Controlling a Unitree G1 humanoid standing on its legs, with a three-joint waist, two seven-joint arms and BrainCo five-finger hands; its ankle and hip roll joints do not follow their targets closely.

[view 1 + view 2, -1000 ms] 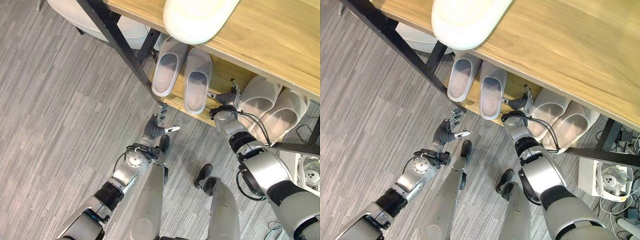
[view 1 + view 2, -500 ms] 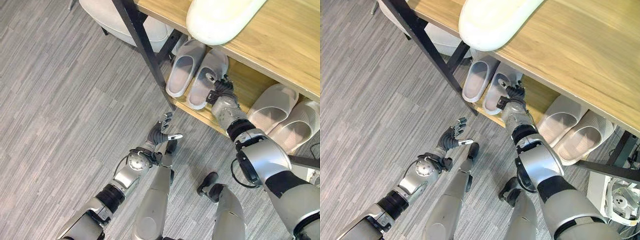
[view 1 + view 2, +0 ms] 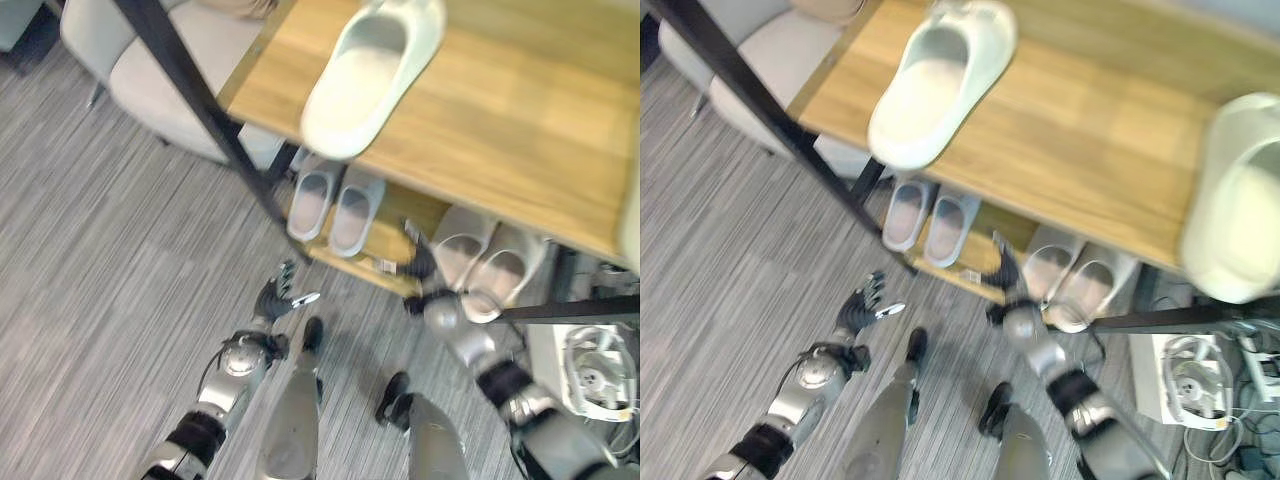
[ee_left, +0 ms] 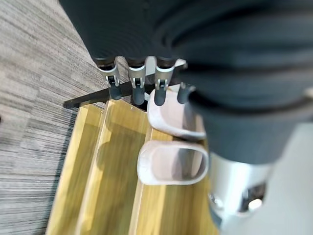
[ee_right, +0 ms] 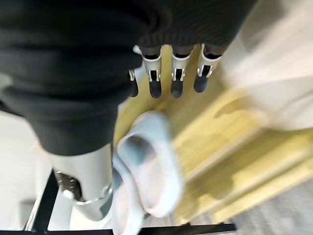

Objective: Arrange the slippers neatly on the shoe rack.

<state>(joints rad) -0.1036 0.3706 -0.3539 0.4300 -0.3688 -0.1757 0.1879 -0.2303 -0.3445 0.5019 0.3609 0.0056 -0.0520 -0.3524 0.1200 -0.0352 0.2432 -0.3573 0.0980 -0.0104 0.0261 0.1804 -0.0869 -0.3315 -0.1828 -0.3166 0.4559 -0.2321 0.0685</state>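
Right hand [image 3: 1006, 283] back off grey slippers [image 3: 330, 199] on shoe rack [image 3: 385, 262], fingers seemingly straight; left hand [image 3: 277, 298] open.

White slipper [image 3: 1238, 200] cut off by edge; beige slippers [image 3: 480, 262] partly under shelf.

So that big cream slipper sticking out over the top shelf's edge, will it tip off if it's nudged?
Possibly. The cream foam-looking slipper has its heel past the wooden top shelf edge, so an outward push might tip it. It looks thick, one-piece and moulded, so probably light and fairly stiff, likelier to slide than flop.
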